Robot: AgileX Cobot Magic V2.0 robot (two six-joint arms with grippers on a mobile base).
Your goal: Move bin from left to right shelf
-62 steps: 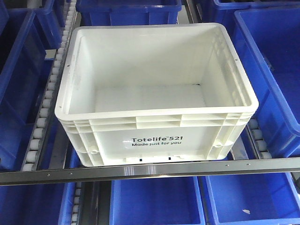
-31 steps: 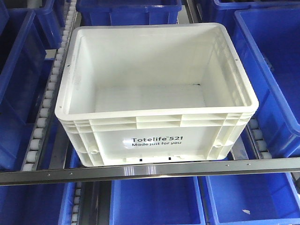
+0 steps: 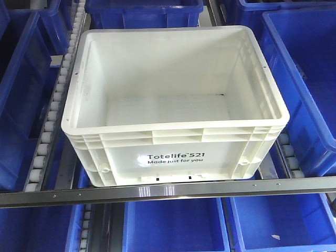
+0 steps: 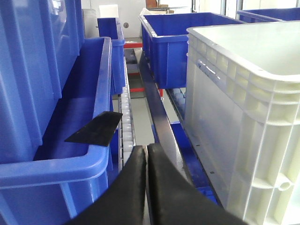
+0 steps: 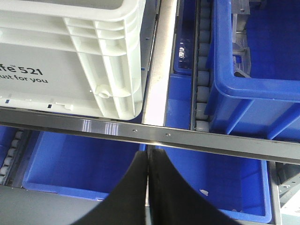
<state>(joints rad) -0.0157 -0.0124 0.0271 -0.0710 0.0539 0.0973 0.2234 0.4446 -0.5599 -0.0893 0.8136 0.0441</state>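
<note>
One white bin (image 3: 173, 100), open top, nothing inside, sits on the shelf lane between two roller tracks, its near printed face right up against the metal front rail (image 3: 168, 190). Black print reads "Totelife 521 / Made just for you". Ribbed rim all round.

Roller tracks: two in the front view, left roller track (image 3: 50, 121) and right roller track (image 3: 290, 155), white rollers in a row.

Blue bins in the front view: eight partly visible. One to the left (image 3: 21, 94), one to the right (image 3: 310, 79), three along the far edge, three on the level below under the rail (image 3: 176, 226). All cropped by the frame.

Left gripper (image 4: 146, 154): black fingers pressed together, no gap, holding nothing. It sits low and near, in the gap between a blue bin on its left (image 4: 65, 154) and the white bin's side wall on its right, apart from both. A flat black piece (image 4: 96, 129) lies on that blue bin's rim; can't tell what it is.

Right gripper (image 5: 147, 161): fingers closed against each other, holding nothing. It hangs just near of the front rail, below the white bin's near right corner, not touching it. One blue bin beside that corner, far right.
</note>
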